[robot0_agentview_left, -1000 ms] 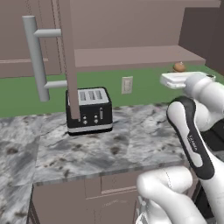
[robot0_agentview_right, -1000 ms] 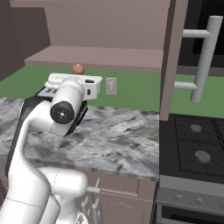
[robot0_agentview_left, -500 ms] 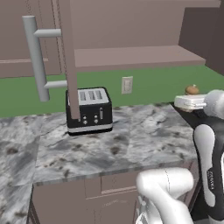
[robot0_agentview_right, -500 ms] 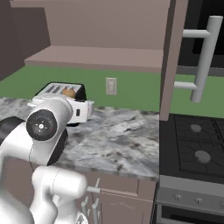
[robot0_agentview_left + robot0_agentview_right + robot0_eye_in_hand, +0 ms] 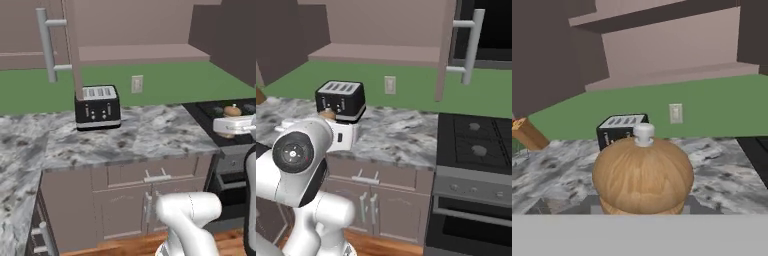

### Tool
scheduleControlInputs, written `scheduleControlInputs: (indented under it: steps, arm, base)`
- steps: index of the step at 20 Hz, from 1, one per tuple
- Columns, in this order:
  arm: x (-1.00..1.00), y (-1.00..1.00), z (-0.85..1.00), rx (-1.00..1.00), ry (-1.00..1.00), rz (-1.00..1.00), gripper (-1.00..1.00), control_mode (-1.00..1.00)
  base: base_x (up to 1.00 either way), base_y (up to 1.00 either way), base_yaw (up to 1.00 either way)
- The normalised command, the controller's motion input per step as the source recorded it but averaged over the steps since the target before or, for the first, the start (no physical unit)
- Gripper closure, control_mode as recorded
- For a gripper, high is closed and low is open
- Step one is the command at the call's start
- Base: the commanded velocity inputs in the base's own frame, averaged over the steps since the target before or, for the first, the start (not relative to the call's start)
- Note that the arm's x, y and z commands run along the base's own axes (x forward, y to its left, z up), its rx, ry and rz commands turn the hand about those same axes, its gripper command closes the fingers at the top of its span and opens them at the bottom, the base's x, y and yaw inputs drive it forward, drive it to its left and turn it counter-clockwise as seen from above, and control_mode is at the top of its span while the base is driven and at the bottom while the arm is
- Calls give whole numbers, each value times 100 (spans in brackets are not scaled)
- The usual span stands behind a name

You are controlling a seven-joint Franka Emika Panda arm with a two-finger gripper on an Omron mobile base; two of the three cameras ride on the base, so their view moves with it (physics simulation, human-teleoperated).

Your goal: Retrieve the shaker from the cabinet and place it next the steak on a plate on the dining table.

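Retrieval done by the look of it: shaker [image 5: 643, 175] out of the cabinet [image 5: 70, 40], riding in the fingers, door hanging open with bar handle [image 5: 48, 44] sticking out. Carried well away from the shelf, over the stove [image 5: 220, 107] side in the left base view, just in front of the toaster [image 5: 340, 100] in the right base view. Left to do: get to the dining table, find plate and steak, set shaker down beside the steak, release. Roughly halfway, judged from shaker in hand and no table in sight.

Fingers: narrow, clamped on the shaker. Contact itself hidden in the hand view, where the round wooden top with small white knob blocks the tips. Gripper [image 5: 233, 125] seen as a white block at the right edge of the left base view, brown top of shaker poking up from it. Same in the right base view, shaker [image 5: 327, 114] a brown sliver above the white hand. Shaker upright as far as can be told.

Marbled tabletop [image 5: 150, 135] behind carries the toaster and a wooden knife block.
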Motion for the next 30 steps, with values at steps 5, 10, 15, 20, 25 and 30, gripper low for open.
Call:
scheduleControlInputs:
  steps: [5, 10, 15, 20, 25, 30]
  arm:
    - [0, 0, 0, 0, 0, 0, 100, 100]
    - [0, 0, 0, 0, 0, 0, 100, 100]
    - [0, 0, 0, 0, 0, 0, 100, 100]
    - [0, 0, 0, 0, 0, 0, 100, 100]
    - [0, 0, 0, 0, 0, 0, 100, 100]
    - [0, 0, 0, 0, 0, 0, 100, 100]
  base:
    - [-81, -48, -49]
    - [0, 0, -100]
    - [0, 0, -100]
    - [0, 0, -100]
    - [0, 0, -100]
    - [1, 17, -95]
